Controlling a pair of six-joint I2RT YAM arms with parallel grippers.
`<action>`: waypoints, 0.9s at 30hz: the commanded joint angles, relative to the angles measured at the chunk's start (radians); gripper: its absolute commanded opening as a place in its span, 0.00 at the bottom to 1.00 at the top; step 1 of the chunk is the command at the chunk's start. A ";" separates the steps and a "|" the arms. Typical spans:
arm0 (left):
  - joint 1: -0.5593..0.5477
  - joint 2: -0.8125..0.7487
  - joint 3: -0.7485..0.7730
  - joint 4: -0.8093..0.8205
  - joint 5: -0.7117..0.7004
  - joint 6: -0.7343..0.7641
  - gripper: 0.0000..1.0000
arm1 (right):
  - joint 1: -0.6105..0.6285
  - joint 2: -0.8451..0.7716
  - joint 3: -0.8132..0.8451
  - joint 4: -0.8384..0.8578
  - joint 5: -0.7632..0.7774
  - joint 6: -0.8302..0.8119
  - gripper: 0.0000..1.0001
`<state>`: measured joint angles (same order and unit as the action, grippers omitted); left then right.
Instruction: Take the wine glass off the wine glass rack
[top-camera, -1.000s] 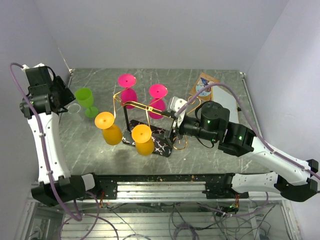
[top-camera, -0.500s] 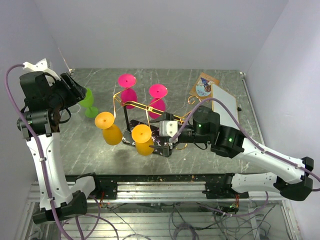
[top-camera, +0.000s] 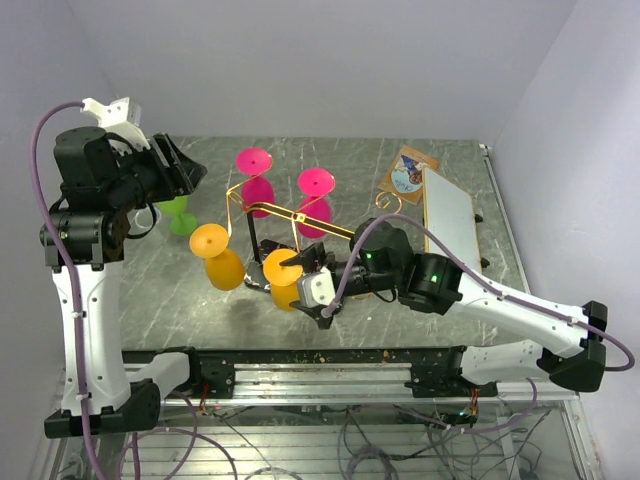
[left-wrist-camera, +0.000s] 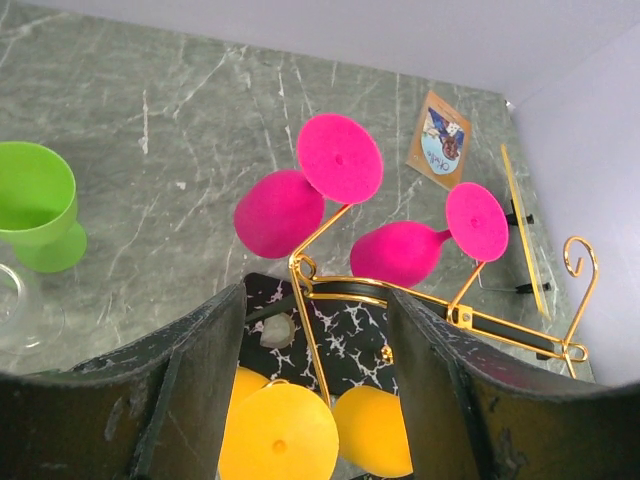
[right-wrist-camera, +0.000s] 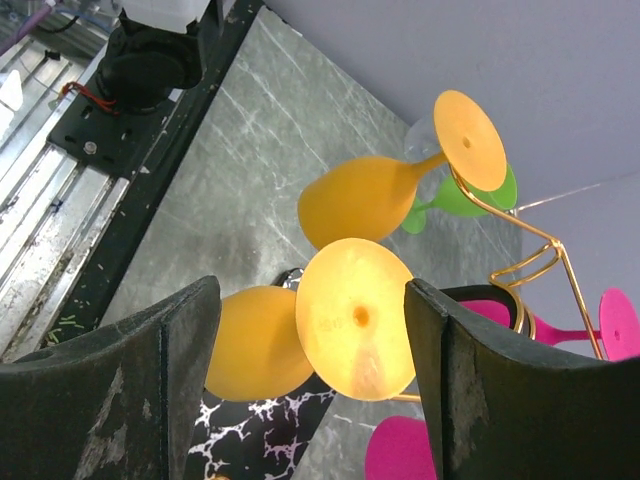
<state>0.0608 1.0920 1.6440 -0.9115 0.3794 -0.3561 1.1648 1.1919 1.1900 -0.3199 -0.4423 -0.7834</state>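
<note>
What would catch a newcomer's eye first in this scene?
The gold rack mid-table, with two pink glasses and two orange glasses hanging upside down from it. The right gripper is open, lined up on the foot of the nearer orange glass. A green glass stands upright at the left.
</note>
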 joint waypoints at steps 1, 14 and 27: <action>-0.021 -0.022 0.045 -0.009 0.026 0.033 0.69 | 0.020 0.013 -0.013 0.014 0.017 -0.057 0.72; -0.020 -0.043 0.053 -0.029 0.021 0.022 0.69 | 0.028 0.031 -0.038 0.045 0.119 -0.083 0.55; -0.020 -0.040 0.114 -0.037 0.046 -0.016 0.69 | 0.028 0.039 -0.070 0.073 0.138 -0.090 0.44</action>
<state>0.0479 1.0580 1.7229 -0.9394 0.3889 -0.3515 1.1870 1.2255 1.1358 -0.2874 -0.3241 -0.8654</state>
